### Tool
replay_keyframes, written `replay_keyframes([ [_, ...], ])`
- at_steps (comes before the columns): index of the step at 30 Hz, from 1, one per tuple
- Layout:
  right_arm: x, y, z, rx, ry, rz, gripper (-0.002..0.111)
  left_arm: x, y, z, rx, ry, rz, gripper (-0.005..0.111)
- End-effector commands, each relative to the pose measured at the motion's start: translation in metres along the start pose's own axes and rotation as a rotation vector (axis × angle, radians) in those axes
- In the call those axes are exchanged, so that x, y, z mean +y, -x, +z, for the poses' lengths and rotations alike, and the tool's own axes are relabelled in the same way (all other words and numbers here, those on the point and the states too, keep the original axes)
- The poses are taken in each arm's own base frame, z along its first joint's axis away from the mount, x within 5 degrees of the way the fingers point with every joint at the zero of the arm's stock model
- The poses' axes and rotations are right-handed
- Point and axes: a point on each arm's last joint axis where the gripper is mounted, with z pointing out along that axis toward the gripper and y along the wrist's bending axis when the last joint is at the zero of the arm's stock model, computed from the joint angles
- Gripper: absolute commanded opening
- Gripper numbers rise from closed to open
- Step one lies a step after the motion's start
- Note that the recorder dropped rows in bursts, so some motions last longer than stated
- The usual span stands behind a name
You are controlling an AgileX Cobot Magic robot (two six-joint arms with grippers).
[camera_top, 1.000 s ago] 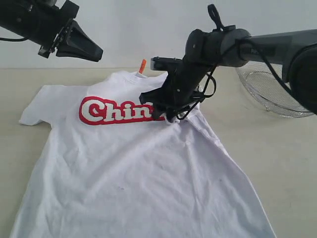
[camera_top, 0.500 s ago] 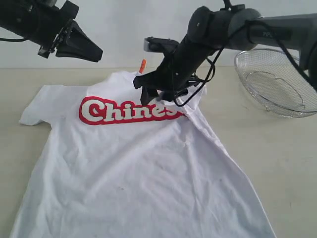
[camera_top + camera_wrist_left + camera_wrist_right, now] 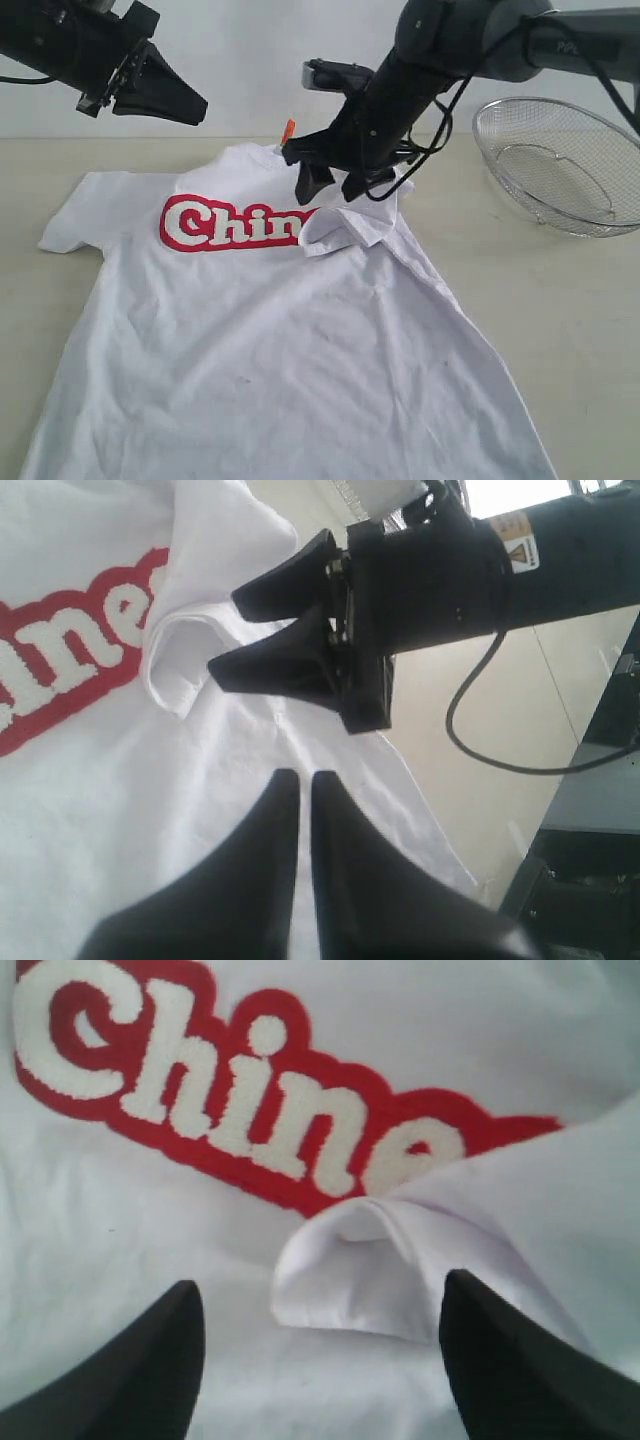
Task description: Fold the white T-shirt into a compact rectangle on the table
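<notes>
White cotton, lightly creased: the white T-shirt (image 3: 280, 350) lay spread flat, chest up, filling the lower left and centre of the exterior view. It had red-outlined lettering (image 3: 225, 222) across the chest and a small orange tag (image 3: 288, 132) at the collar, near the top centre. One sleeve (image 3: 350, 225) lay folded inward over the chest, its loose end covering the last letters of the word.

My right gripper (image 3: 330, 190) hung just above that folded sleeve at centre frame, its jaws spread wide and holding nothing. The sleeve end lay below and between the fingertips; whether they brushed the cloth I could not tell. My left gripper (image 3: 197, 107) hung in the upper left of the frame, well clear of the shirt, jaws pressed together and empty.

The shirt rested on the table (image 3: 560, 320), a pale beige matte surface running to the frame's edges. A round wire-mesh basket (image 3: 560, 165) sat on it at the upper right, apart from the shirt. Behind stood a plain pale wall (image 3: 260, 60).
</notes>
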Motion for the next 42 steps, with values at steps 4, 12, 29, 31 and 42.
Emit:
replay_keyframes([
  [4, -0.054, -0.003, -0.034, 0.019, -0.034, 0.092, 0.059, -0.004, -0.001, -0.001, 0.001, -0.003, 0.013, 0.005],
  [12, -0.075, -0.003, -0.038, -0.001, -0.065, 0.100, 0.059, -0.004, -0.001, -0.001, 0.001, -0.003, 0.013, 0.005],
  [29, -0.085, 0.010, -0.009, -0.195, 0.020, 0.193, 0.012, -0.004, -0.001, -0.001, 0.001, -0.003, 0.011, 0.005],
  [31, -0.083, 0.018, -0.016, -0.231, 0.024, 0.187, 0.012, -0.004, -0.001, -0.001, 0.001, -0.003, 0.011, 0.005],
  [42, -0.073, 0.032, -0.019, -0.341, 0.090, 0.209, 0.012, -0.003, -0.002, -0.001, 0.009, 0.007, 0.018, 0.005],
])
